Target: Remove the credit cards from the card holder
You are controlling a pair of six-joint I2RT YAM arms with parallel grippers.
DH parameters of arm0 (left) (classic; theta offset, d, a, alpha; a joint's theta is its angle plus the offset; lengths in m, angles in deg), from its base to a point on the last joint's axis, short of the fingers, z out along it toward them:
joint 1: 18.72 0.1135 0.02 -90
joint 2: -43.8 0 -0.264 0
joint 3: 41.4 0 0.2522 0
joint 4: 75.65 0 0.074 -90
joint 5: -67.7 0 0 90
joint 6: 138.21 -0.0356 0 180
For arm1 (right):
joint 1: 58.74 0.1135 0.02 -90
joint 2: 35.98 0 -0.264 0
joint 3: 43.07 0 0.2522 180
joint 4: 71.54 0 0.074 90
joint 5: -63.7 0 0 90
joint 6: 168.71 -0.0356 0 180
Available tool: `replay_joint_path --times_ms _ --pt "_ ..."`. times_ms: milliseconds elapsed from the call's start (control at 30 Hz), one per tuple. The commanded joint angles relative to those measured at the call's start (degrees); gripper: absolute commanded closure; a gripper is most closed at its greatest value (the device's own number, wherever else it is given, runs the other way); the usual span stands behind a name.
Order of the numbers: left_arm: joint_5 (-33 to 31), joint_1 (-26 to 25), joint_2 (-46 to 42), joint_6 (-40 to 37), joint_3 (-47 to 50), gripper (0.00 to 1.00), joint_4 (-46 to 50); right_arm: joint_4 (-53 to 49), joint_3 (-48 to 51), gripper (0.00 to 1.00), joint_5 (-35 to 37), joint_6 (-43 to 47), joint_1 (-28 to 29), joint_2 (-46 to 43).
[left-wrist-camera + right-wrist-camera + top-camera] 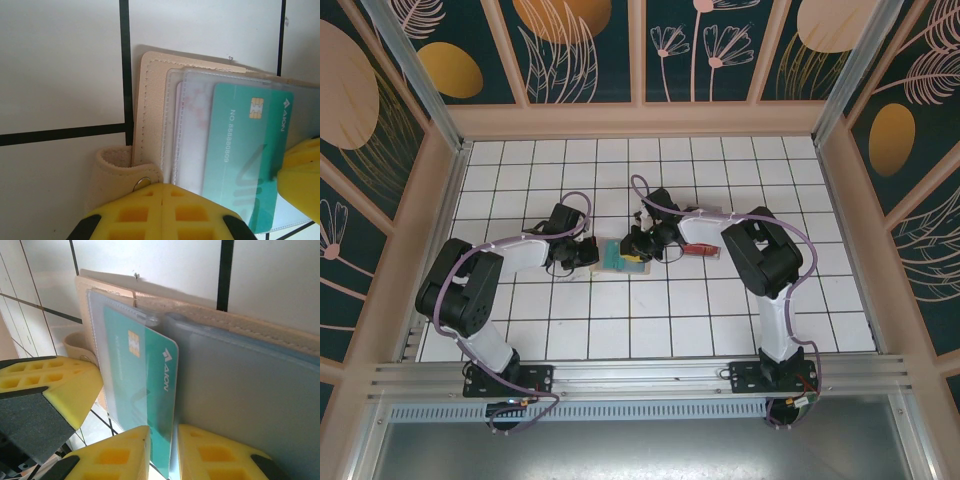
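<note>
The tan card holder [618, 260] lies open on the white tiles between my two grippers. In the left wrist view its beige leather [152, 100] carries clear sleeves, and a teal credit card [245, 150] sits in one of them. My left gripper [162, 200] is shut, its tips pressed against the holder's edge by the snap strap [117, 167]. In the right wrist view the teal card [150, 375] sticks partly out of its sleeve. My right gripper [162, 455] is slightly open, with the card's end between its fingers. A blue-grey sleeve [250, 390] lies to the right.
A small red flat piece [700, 248] lies on the tiles just right of my right gripper [640, 243]. Wooden walls [640, 120] fence in the tiled floor on three sides. The arm bases stand at the near rail [640, 375].
</note>
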Motion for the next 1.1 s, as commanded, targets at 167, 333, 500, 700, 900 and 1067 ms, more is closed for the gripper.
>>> replay_joint_path --times_ms 167,333,500,700,900,1067 --pt "-0.23 -0.23 2.92 0.33 1.27 1.00 2.97 -1.87 -0.46 0.77 2.22 1.11 0.23 -2.46" --pt "-0.14 -0.22 2.95 0.38 1.28 1.00 2.92 -1.24 -0.19 0.77 1.17 0.85 0.14 -0.98" --pt "-0.06 -0.22 2.87 0.40 1.37 1.00 2.84 -0.11 -0.69 0.77 0.05 0.49 0.47 0.85" --pt "0.12 -0.22 2.94 0.44 1.37 1.00 2.83 0.14 -1.40 0.81 -0.13 0.48 0.56 1.68" --pt "0.39 -0.22 2.94 0.42 1.37 1.00 2.75 -0.02 -2.64 0.83 -0.31 0.49 0.94 2.41" --pt "0.30 -0.21 2.90 0.42 1.46 1.00 2.75 -0.31 -2.69 0.93 0.10 0.48 1.04 2.29"
